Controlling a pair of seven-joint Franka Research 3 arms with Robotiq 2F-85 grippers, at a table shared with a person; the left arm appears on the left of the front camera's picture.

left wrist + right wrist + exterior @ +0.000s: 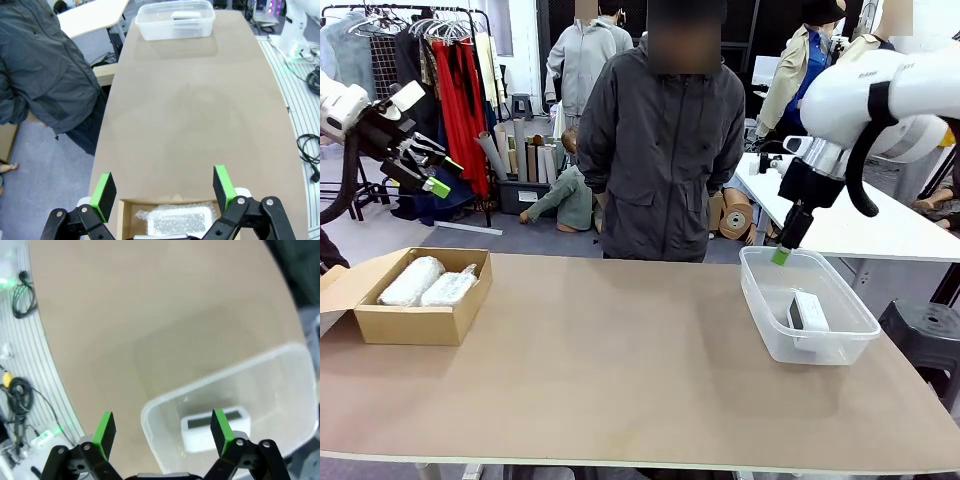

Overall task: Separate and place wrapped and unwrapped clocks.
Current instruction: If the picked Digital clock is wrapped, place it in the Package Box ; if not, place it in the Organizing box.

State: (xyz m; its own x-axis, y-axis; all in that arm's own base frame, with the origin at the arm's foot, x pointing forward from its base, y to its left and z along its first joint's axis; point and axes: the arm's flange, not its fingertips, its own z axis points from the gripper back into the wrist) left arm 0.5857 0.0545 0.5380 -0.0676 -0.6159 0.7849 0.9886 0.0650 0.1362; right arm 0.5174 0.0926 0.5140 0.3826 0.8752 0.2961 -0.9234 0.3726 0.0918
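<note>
Two wrapped clocks [411,280] [449,289] lie side by side in the brown cardboard box [415,323] at the table's left; one wrapped clock [180,220] shows in the left wrist view between the fingers, far below. The bare white clock [809,312] lies in the clear plastic tub [764,320] at the right, also seen as the bare clock [216,428] in the tub [155,415]. My left gripper [442,175] hangs open high above the box. My right gripper [781,256] hovers open just over the tub's far rim, holding nothing.
A person in a grey jacket [663,140] stands at the far side of the table. The brown tabletop [620,340] between box and tub is bare. Cables [310,150] lie on the floor beside the table.
</note>
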